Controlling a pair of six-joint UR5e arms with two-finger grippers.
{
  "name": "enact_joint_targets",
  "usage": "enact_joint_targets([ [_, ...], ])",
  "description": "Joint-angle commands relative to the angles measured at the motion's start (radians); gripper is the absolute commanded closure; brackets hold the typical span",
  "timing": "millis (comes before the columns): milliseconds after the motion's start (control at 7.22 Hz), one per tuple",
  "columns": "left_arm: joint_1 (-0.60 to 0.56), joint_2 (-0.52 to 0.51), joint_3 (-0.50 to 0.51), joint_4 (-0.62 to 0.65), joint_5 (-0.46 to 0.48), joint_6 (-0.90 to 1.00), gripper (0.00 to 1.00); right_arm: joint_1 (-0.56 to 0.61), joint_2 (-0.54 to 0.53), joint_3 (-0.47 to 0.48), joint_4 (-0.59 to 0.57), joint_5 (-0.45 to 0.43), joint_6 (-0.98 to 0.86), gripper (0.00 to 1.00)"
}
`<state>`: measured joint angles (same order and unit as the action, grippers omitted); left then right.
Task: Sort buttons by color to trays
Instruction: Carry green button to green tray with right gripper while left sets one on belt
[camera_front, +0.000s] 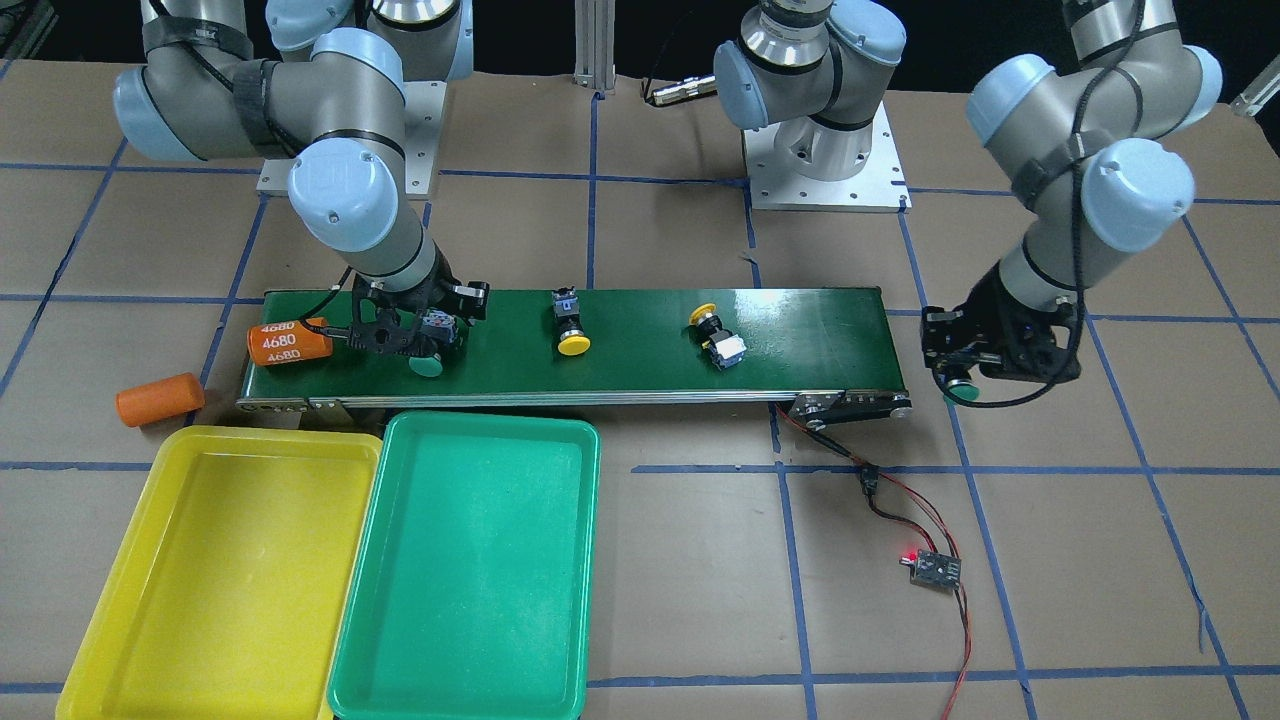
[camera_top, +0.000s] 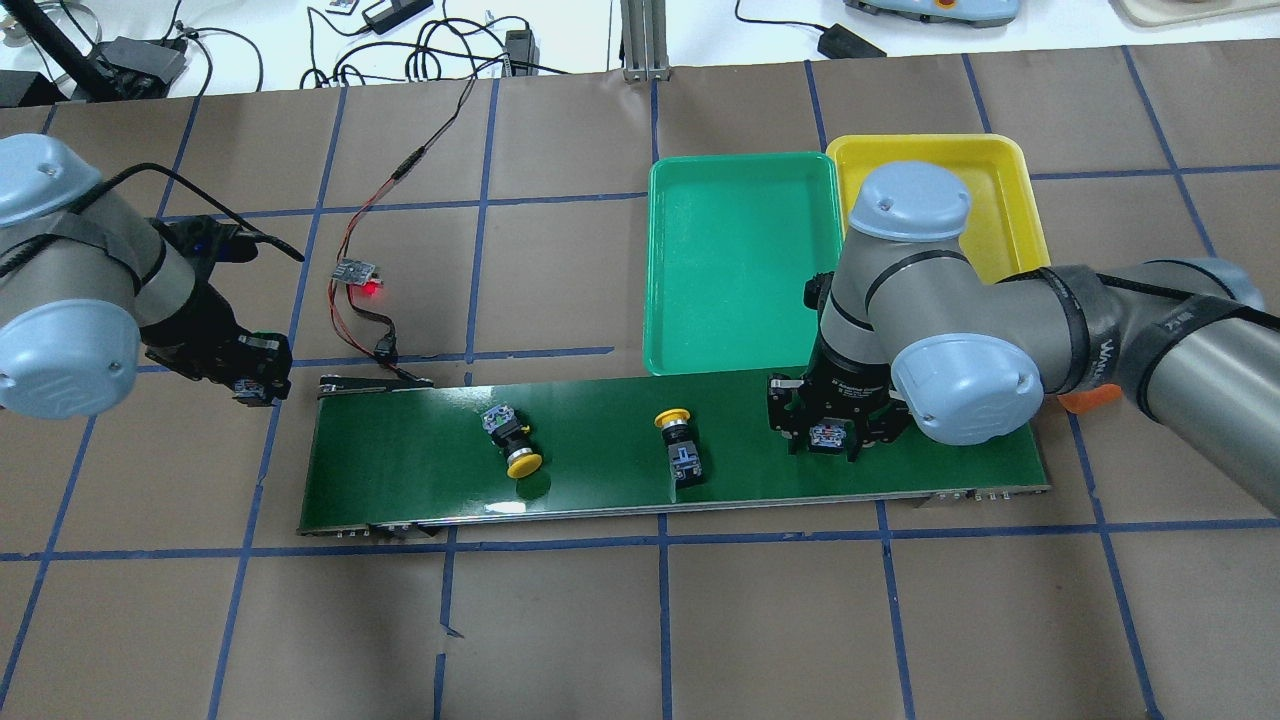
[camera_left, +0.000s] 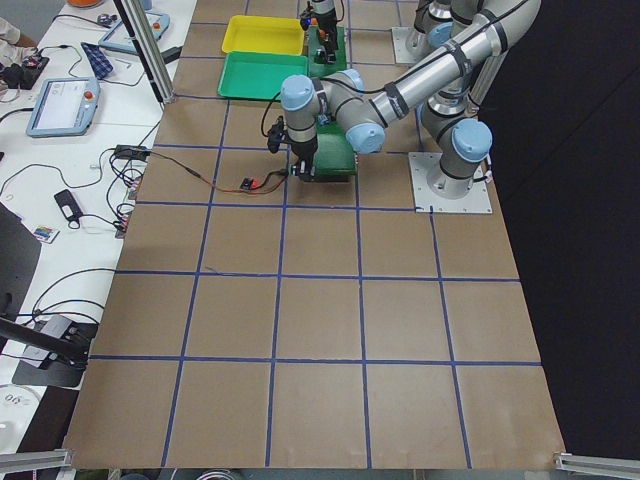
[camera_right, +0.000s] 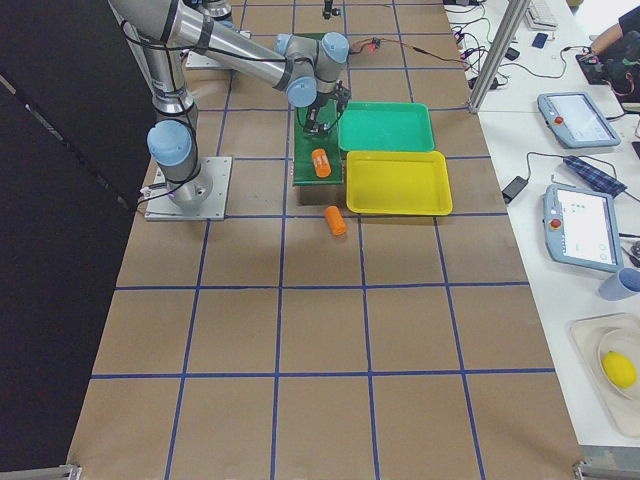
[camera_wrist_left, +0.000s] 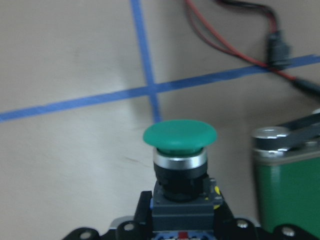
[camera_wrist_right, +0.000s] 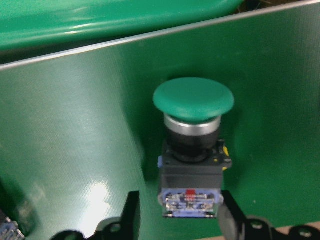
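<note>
Front view, right gripper (camera_front: 418, 342): low over the conveyor belt (camera_front: 800, 330) at its tray end, straddling the belt green button (camera_front: 427, 367). The green tray (camera_front: 490, 424) sits just across the belt edge, so I judge a short carry.
Front view, left gripper (camera_front: 960, 375): off the belt's other end, over bare paper, clamped on the held green button (camera_front: 962, 392).
Front view, remainder: middle yellow button (camera_front: 573, 325) and outer yellow button (camera_front: 715, 335) lie on the belt, well apart. Neither the yellow tray (camera_front: 270, 436) nor the green one holds a button.
Front view, distractors: 4680 orange cylinder (camera_front: 290, 341) at the belt end beside the right gripper; plain orange cylinder (camera_front: 160, 398) on the paper. Neither is for sorting.
Overhead: both trays lie on the right arm's side, well apart from the left gripper. Its button probably needs the belt or a hand-over.
Side views: grippers too small to judge grip.
Left wrist: fingers (camera_wrist_left: 142, 207) press the black switch body from both sides, cap forward, belt end just beside.
Right wrist: a strip of belt shows between one finger and the switch body. I read the jaws as parted, not yet clamped.
</note>
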<state>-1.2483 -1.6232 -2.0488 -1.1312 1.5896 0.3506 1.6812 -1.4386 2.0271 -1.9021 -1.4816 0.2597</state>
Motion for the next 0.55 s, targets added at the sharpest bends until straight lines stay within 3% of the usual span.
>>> enact_joint_targets([
  [0, -0.150, 0.066, -0.086, 0.002, -0.045, -0.306, 1.00, -0.002, 0.003, -0.008, 0.009, -0.003, 0.012, 1.00],
  [277, -0.209, 0.082, -0.120, -0.004, -0.042, -0.373, 1.00, -0.002, -0.016, -0.051, 0.012, -0.003, 0.012, 1.00],
  [416, -0.210, 0.074, -0.138, 0.008, -0.040, -0.383, 1.00, -0.002, -0.025, -0.124, 0.018, -0.020, 0.009, 1.00],
])
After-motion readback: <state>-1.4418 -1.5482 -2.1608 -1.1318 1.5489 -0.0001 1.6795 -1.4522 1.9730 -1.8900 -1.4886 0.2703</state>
